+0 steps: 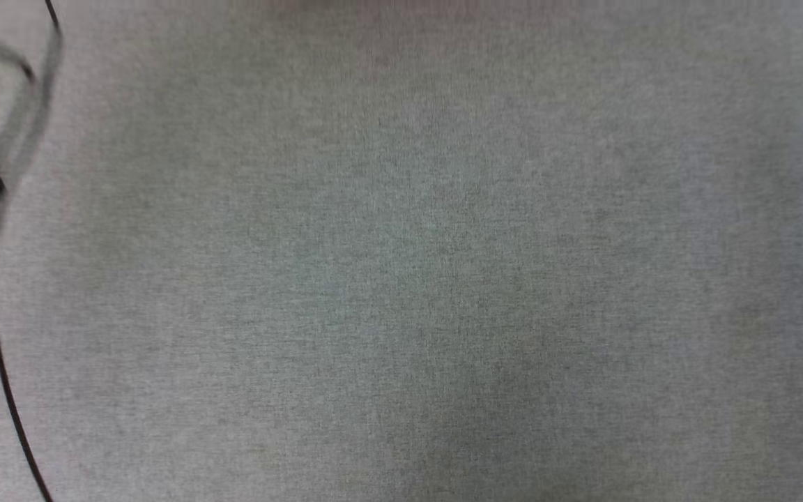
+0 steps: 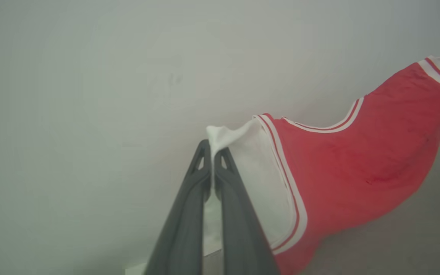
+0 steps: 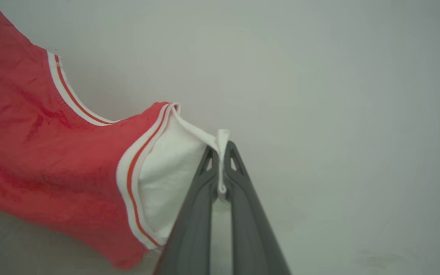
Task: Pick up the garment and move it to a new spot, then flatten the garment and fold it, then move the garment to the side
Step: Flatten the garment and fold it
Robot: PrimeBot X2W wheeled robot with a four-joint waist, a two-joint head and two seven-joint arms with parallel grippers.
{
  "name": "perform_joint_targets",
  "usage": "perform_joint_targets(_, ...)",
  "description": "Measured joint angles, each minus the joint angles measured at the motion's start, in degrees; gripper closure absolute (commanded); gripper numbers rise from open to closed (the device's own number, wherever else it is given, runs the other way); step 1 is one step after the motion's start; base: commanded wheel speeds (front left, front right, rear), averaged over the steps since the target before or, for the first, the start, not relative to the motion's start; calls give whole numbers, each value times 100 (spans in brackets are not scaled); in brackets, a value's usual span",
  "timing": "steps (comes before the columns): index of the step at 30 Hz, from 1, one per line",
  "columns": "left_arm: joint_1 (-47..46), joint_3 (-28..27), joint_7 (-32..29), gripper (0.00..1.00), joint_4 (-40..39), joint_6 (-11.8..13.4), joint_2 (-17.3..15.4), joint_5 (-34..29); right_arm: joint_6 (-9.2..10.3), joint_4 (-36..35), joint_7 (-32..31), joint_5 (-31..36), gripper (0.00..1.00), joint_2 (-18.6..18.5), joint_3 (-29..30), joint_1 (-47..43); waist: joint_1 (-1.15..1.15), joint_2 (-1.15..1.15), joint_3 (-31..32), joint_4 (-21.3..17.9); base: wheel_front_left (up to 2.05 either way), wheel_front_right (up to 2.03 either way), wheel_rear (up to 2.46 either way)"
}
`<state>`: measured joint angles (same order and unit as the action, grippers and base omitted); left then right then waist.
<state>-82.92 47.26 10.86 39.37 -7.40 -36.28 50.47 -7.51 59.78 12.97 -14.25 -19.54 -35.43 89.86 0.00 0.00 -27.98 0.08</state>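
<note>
I hold the garment (image 2: pixel 357 168) slung in the air between the left gripper (image 2: pixel 213 147) and right gripper (image 3: pixel 223 147), each pinched on a white sleeve tip; I judge it light, limp, sag-prone, and best gripped at the hems.

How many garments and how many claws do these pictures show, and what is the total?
Garments: 1, the red and white garment.
Claws: 2, the left claw and the right claw, each shut on the garment.
Total: 3.
</note>
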Motion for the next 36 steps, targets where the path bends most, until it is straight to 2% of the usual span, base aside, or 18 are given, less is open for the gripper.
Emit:
perform_joint_targets(5, 1244, 108, 242, 100, -33, 3, 19, 232, 0, -45, 130, -394, 100, 1, -434, -1056, 0, 0, 341, 31, 0, 0, 0)
perform_joint_targets(9, 2316, 197, 342, 100, -271, 140, 57, 388, 0, -316, 180, -801, 100, -112, -809, -1956, 0, 0, 687, 68, 0, 0, 0)
perform_joint_targets(15, 3862, 302, 396, 100, -811, 409, -64, 542, 0, -870, 199, -1416, 100, -598, -1209, -3317, -1, 0, 1258, 135, 0, 0, 0)
perform_joint_targets(19, 4791, 278, 403, 100, -1158, 591, -141, 726, 0, -1327, 209, -1739, 100, -944, -1256, -4186, -1, 0, 1637, 173, 0, 0, 0)
perform_joint_targets(26, 6035, 265, 406, 100, -1538, 799, -485, 878, 0, -1937, 211, -1875, 100, -1515, -904, -5669, -2, 0, 2217, 222, 0, 0, 0)
perform_joint_targets(36, 7153, 363, 344, 100, -2106, 1105, -931, 1149, -2, -2808, 55, -1798, 100, -1750, -12, -7911, -2, 0, 2815, 272, 0, 0, 0)
